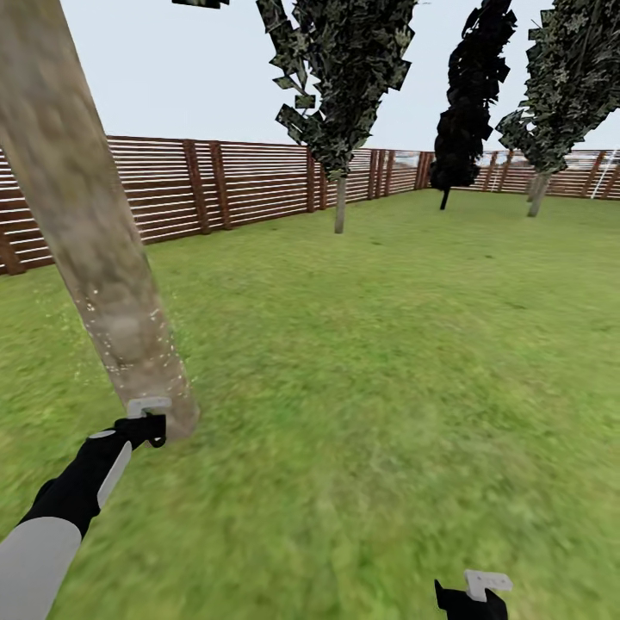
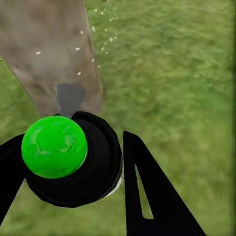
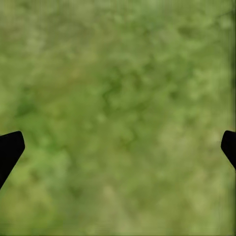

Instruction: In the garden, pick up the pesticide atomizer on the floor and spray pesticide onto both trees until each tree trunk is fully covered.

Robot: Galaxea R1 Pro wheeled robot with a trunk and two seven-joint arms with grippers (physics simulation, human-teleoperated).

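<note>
A thick, leaning, mottled grey-brown tree trunk (image 1: 95, 250) rises from the grass at the left. My left gripper (image 1: 145, 426) hangs right at its base, shut on the pesticide atomizer (image 2: 73, 157), a dark bottle with a bright green spot. Its grey spray head (image 2: 70, 98) points at the tree trunk (image 2: 49, 54). White spray specks (image 2: 78, 49) dot the bark and the grass beside it. Low at the front right, my right gripper (image 1: 469, 598) is open over bare grass (image 3: 118, 98) with nothing between its fingers. The other thick-trunked tree is out of view.
A brown slatted wooden fence (image 1: 215, 185) rings the lawn (image 1: 387, 362). Three thin-stemmed, dark-leaved cone trees (image 1: 340, 86) (image 1: 474, 86) (image 1: 560, 77) stand far back near the fence. Open grass stretches ahead and to the right of the trunk.
</note>
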